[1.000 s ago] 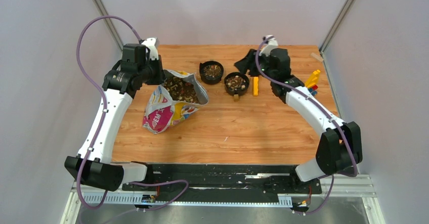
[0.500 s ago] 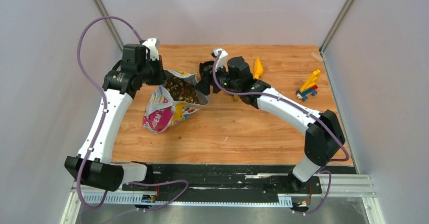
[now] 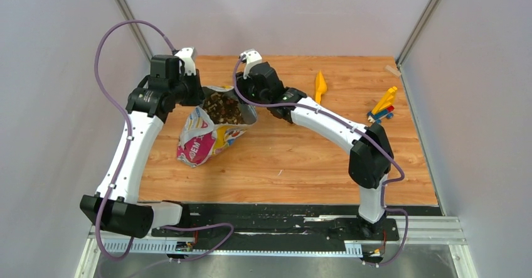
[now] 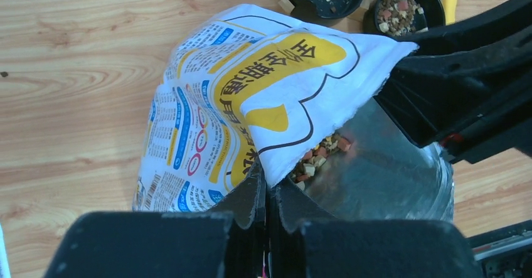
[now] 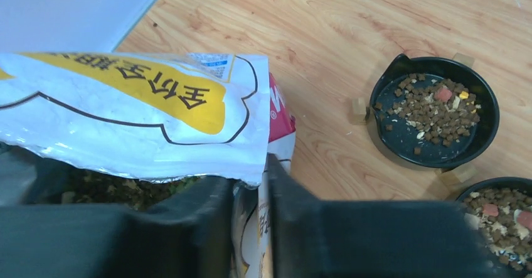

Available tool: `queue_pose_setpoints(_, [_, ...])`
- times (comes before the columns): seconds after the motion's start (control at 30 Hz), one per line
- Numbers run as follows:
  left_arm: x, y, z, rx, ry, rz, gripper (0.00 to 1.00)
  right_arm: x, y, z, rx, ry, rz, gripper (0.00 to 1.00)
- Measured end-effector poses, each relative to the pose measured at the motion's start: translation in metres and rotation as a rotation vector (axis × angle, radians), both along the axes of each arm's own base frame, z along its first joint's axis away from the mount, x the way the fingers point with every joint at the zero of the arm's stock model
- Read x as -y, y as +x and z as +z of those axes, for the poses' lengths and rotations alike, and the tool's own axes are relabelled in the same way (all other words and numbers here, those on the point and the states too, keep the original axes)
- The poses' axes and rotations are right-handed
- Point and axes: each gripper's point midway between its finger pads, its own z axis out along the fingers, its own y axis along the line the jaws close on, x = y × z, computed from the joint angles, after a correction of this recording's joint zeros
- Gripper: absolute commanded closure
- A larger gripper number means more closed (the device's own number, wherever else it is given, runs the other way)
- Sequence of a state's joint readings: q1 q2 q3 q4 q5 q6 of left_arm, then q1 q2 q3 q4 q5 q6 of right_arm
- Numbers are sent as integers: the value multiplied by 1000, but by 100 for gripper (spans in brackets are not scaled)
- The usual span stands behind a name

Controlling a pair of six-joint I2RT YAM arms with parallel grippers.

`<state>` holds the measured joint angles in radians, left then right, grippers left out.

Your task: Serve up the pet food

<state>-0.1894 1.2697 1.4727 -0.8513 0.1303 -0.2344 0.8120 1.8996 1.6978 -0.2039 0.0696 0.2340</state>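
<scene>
The pet food (image 3: 223, 107) fills the open printed bag (image 3: 207, 133) lying at the table's left; it also shows in the left wrist view (image 4: 320, 155). My left gripper (image 3: 196, 95) is shut on the bag's left rim (image 4: 268, 193). My right gripper (image 3: 241, 97) has the bag's right rim (image 5: 251, 184) between its narrow jaws, closing on it. Two black bowls (image 5: 433, 118) (image 5: 502, 209) hold kibble just right of the bag. In the top view my right arm hides them.
The yellow scoop (image 3: 320, 85) lies right of the bowls, loose on the table. A toy of coloured blocks (image 3: 383, 106) stands at the right edge. A few stray bits lie by the bowls (image 5: 357, 110). Walls close in on both sides.
My right arm swung left from the bowls, leaving the scoop on the table, and now reaches the bag's right rim. The left gripper and the bag stayed put.
</scene>
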Motion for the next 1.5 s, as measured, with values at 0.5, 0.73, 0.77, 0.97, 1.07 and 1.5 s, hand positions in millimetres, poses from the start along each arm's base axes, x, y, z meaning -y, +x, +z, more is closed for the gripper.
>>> queue_pose_setpoints(0.5, [22, -73, 38, 224, -58, -273, 23, -7, -6, -7, -129, 36, -96, 100])
queue_pose_setpoints(0.73, [27, -116, 4, 260, -50, -396, 24, -8, -17, -6, -212, 76, -193, 100])
queue_pose_setpoints(0.77, [27, -119, -3, 260, -48, -411, 24, -8, -17, -6, -220, 84, -205, 100])
queue_pose_setpoints(0.97, [25, -122, -29, 310, -6, -427, 23, -7, -18, -4, -253, 112, -244, 100])
queue_pose_setpoints(1.07, [18, -111, -33, 363, 32, -375, 24, -9, -17, -2, -270, 127, -254, 100])
queue_pose_setpoints(1.5, [35, -79, -36, 484, 122, -311, 40, -14, -16, -2, -315, 175, -285, 100])
